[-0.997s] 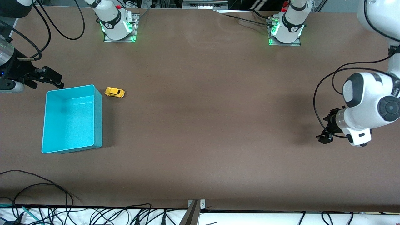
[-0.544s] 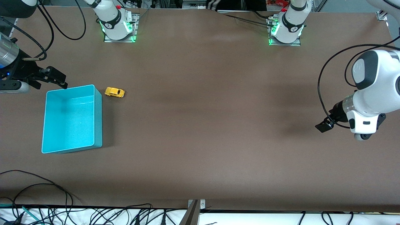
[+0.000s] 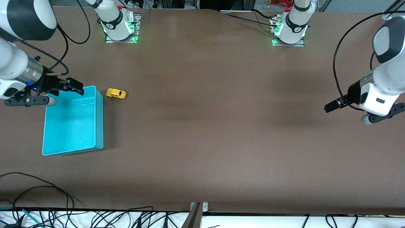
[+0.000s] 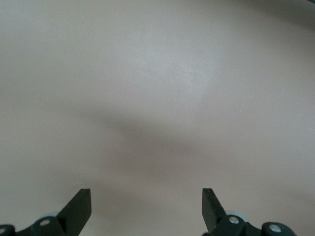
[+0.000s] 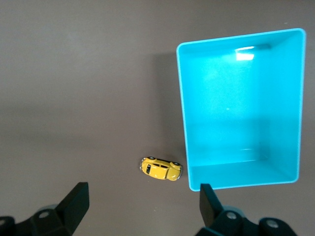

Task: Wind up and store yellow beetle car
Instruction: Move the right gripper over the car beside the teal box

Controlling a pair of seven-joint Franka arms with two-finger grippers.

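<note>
Yellow beetle car (image 3: pixel 116 93) sits just beside turquoise bin (image 3: pixel 98 122); right gripper (image 3: pixel 74 87) wide over bin's rim, left gripper (image 4: pixel 146 209) wide, well apart.

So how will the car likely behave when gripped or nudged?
The car stands on small wheels on the flat table, so a nudge along its length would probably roll it. Its rounded, glossy body may slip between the fingers. It looks tiny beside the bin, so likely light and stiff.

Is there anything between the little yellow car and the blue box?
No. In the right wrist view, only a thin strip of bare table separates the car from the box; they sit side by side, not touching.
</note>
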